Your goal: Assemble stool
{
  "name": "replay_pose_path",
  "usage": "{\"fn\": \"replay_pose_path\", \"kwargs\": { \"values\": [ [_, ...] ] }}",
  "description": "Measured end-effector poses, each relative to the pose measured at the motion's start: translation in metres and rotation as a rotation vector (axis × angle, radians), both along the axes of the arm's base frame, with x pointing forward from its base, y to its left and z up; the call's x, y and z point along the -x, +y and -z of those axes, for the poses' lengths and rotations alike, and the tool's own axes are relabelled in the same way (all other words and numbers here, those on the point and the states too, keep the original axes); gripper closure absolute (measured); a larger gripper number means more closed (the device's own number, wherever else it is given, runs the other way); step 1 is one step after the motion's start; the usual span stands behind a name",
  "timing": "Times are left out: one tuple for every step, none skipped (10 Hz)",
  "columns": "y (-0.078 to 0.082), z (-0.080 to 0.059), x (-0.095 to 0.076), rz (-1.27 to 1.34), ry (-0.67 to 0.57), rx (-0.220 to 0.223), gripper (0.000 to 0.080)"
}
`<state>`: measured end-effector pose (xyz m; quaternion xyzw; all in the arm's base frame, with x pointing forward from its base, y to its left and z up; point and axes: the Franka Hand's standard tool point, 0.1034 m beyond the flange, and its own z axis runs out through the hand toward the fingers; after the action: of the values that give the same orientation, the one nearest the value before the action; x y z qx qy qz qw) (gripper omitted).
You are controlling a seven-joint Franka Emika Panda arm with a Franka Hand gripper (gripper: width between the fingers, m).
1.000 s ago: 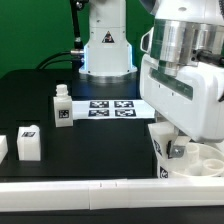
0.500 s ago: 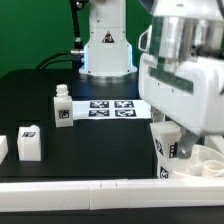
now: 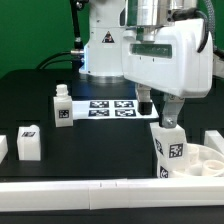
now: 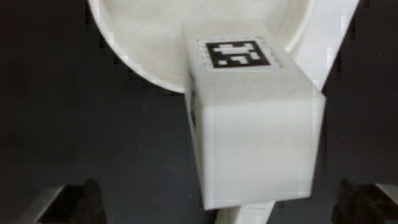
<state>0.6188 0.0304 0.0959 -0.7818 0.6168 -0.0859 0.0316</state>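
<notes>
Near the front edge of the table (image 3: 40, 90), toward the corner on the exterior view's right, the round seat (image 3: 200, 166) lies flat, and the first leg (image 3: 170, 150) is set into it, leaning outward. Just above that leg hovers the gripper (image 3: 157, 110), its fingers (image 4: 71, 203) spread wide on either side of the block and holding nothing. Toward the edge on the exterior view's left, the second leg (image 3: 62, 107) stands beside the marker board (image 3: 110, 107), and the third leg (image 3: 27, 143) lies on its side nearer the front border bar (image 3: 90, 190).

You can count three legs (image 3: 62, 104) (image 3: 28, 143) (image 3: 171, 150), one round seat (image 3: 203, 166) and one gripper (image 3: 157, 112). There is one marker board (image 3: 112, 107) with four tags (image 3: 100, 103).
</notes>
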Motion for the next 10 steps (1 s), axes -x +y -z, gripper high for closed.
{"fn": "replay_pose_path", "kwargs": {
  "values": [
    [0.0,0.0,0.0,0.0,0.0,0.0,0.015],
    [-0.002,-0.001,0.001,-0.027,-0.004,0.004,0.015],
    [-0.017,-0.002,0.008,-0.113,-0.03,0.017,0.015],
    [-0.04,-0.003,0.018,-0.162,-0.054,0.019,0.015],
    [-0.057,-0.003,0.024,-0.174,-0.057,0.01,0.015],
    [-0.067,-0.003,0.026,-0.222,-0.052,0.022,0.015],
    [-0.074,-0.002,0.027,-0.259,-0.049,0.029,0.015],
    [-0.073,-0.001,0.027,-0.344,-0.042,0.051,0.015],
    [-0.074,-0.001,0.027,-0.423,-0.037,0.068,0.015],
    [-0.075,-0.001,0.028,-0.479,-0.034,0.079,0.015]
  ]
}}
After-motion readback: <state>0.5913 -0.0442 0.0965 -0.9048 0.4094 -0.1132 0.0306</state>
